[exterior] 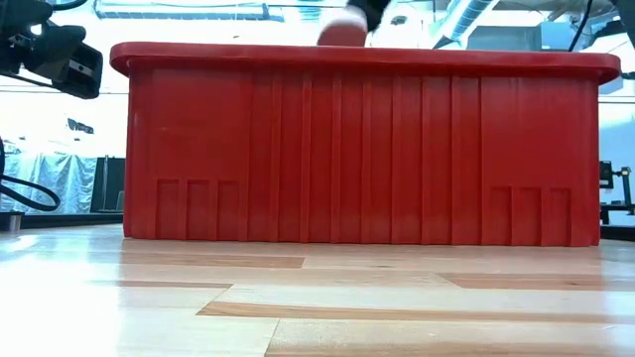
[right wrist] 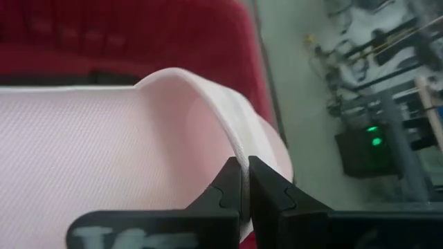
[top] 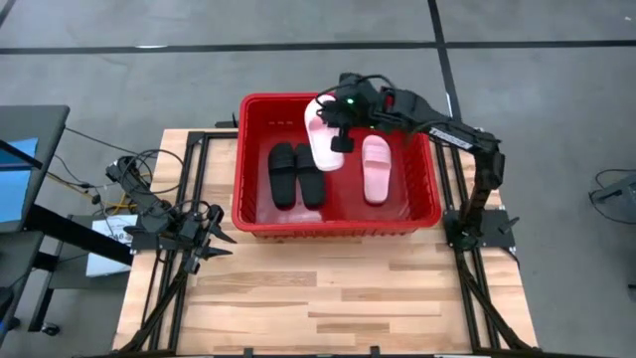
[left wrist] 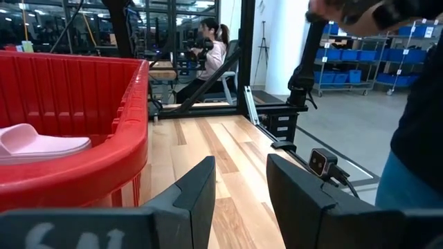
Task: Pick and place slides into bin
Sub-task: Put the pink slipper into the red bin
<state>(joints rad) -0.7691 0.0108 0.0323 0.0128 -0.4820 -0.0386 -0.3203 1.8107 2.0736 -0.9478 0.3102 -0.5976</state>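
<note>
Surface [top: 328, 298]: pale wooden planks, framed by black metal rails. Floor [top: 149, 70]: grey, crossed by dark lines. Seated person [left wrist: 211, 59] in a pale top, in the room beyond. Blue storage bins [left wrist: 360, 52] on shelving, far side. Small black camera [left wrist: 322, 162] at the surface's edge.

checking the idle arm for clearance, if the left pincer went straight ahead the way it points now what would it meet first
Probably nothing on the table: the open left pincer points along bare wooden tabletop, running beside the red bin's wall. The first thing in line looks like the black frame post at the table's end, though depth is unclear.
</note>
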